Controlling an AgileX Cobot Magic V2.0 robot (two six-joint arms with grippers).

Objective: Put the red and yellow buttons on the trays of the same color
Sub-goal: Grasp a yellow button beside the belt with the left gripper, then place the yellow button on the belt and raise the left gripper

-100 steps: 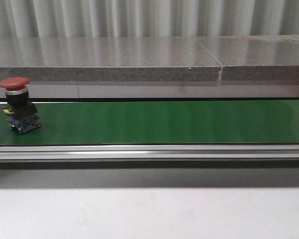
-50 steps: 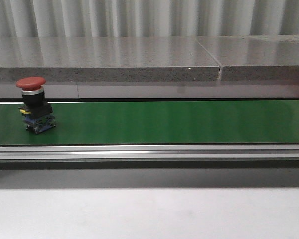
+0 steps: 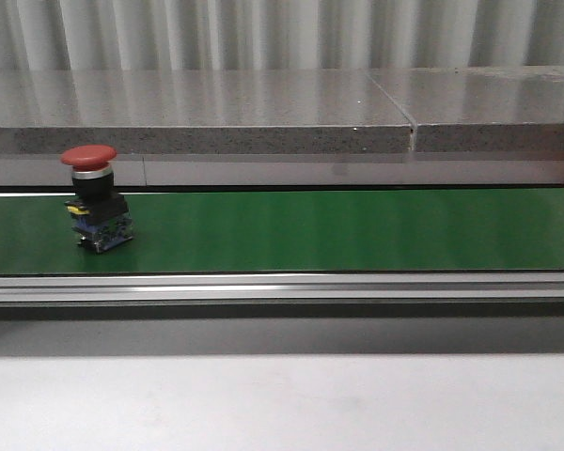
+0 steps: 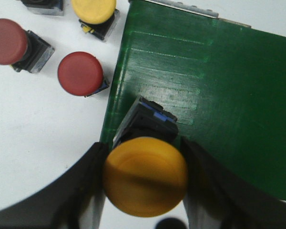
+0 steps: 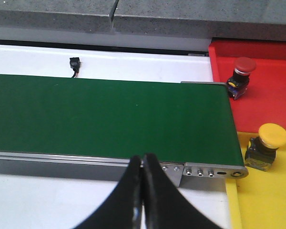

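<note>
Four red buttons (image 3: 98, 197), three yellow buttons (image 4: 145, 175), one red tray (image 5: 269, 102), one yellow tray (image 5: 269, 200), one green conveyor belt (image 3: 357, 230)

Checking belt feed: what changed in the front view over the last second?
The red button rode the green belt to the right, still upright, from the far left edge to a little further in. No gripper touched it. The belt frame, grey ledge and white table look the same.
</note>
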